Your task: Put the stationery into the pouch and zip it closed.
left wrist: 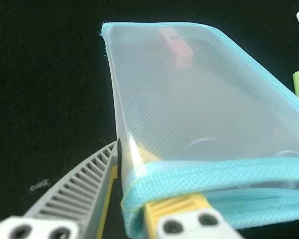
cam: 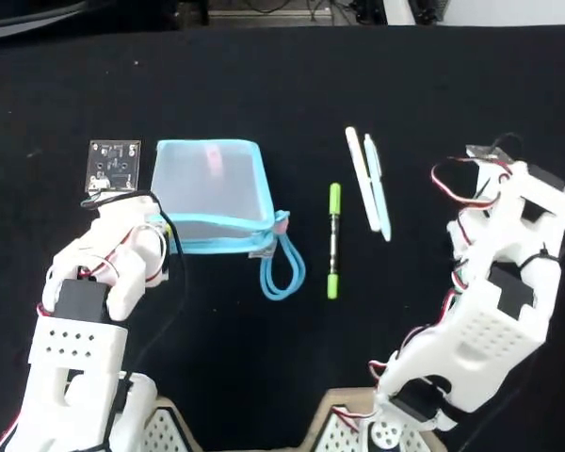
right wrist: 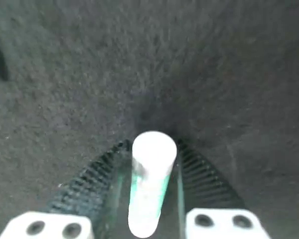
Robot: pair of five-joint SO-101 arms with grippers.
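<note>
The translucent pouch [cam: 207, 193] with light blue trim lies left of centre, with a pink item [left wrist: 177, 45] inside it. My left gripper [cam: 160, 226] is shut on the pouch's [left wrist: 199, 99] near left corner, at the blue edge band. A green marker [cam: 333, 240] lies right of the pouch. A white pen [cam: 362, 179] and a light blue pen [cam: 379, 188] lie side by side farther right. My right gripper [right wrist: 149, 154] is partly open around a white pen-like stick with a teal part [right wrist: 148, 179], just above the black cloth at the right side of the table [cam: 485, 160].
A blue wrist loop [cam: 282, 268] hangs from the pouch's near right corner. A small clear card with a dark pattern [cam: 113, 167] lies left of the pouch. The black cloth [cam: 292, 94] covers the whole table.
</note>
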